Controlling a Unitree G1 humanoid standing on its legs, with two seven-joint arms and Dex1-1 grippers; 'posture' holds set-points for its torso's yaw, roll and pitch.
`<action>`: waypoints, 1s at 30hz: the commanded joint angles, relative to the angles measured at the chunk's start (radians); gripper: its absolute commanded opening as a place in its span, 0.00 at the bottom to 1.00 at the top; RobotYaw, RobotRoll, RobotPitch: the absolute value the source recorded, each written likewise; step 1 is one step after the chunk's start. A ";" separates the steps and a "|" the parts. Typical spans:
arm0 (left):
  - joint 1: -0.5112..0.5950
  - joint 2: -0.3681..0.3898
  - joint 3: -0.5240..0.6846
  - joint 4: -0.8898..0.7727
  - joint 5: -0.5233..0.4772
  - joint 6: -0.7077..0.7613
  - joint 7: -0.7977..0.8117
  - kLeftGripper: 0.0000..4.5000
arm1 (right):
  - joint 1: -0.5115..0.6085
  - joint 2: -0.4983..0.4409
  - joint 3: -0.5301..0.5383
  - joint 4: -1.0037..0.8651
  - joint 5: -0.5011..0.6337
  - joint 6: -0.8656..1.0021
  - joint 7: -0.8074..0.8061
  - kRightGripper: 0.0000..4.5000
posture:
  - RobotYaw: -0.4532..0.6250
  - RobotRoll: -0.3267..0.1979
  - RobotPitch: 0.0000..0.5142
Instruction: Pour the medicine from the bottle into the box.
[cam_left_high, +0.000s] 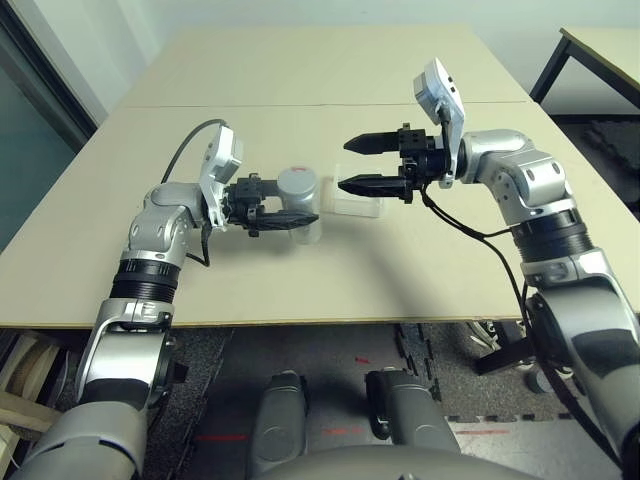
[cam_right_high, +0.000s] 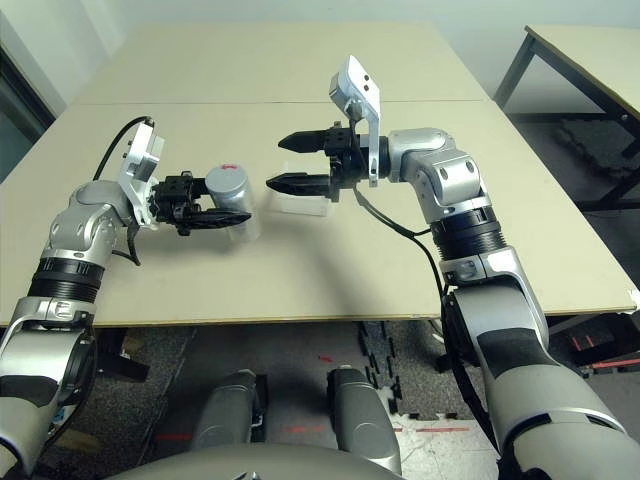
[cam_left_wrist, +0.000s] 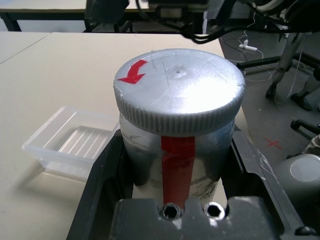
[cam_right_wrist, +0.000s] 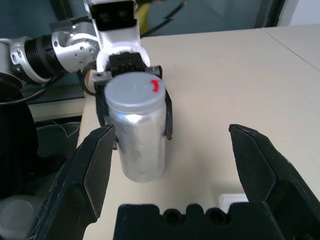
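Silvery-grey and upright, the bottle (cam_left_high: 298, 203) is sitting between the two black fingers of the left gripper (cam_left_high: 292, 217), which is clamping it by the body, below the cap. Its round grey cap (cam_left_wrist: 179, 88) is on the mouth, and a red arrow is printed on the top of the cap. A red strip is running down the side of the bottle that faces the left wrist. The bottle is held above the beige table (cam_left_high: 330, 110), not resting on it.

The right gripper (cam_left_high: 358, 164) is pointing toward the left one, with its jaws standing wide apart and nothing between them. It is hanging just beside the bottle, not touching it.

Clear plastic, the box (cam_left_high: 356, 206) is lying flat on the table, just below the fingertips of the right gripper and beside the left gripper's tips.
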 joint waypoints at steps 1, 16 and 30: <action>-0.022 -0.001 0.004 0.020 0.008 -0.022 0.009 0.57 | -0.018 0.028 0.000 -0.049 0.008 0.027 -0.037 1.00 | 0.43 0.62 0.11; -0.034 -0.014 0.001 0.025 0.002 -0.027 0.018 0.57 | -0.054 0.145 0.072 -0.047 -0.045 0.014 -0.092 1.00 | 0.44 0.62 0.11; -0.047 -0.030 -0.004 0.019 0.002 -0.024 0.013 0.57 | -0.081 0.213 0.093 0.054 -0.094 -0.074 -0.103 1.00 | 0.44 0.62 0.10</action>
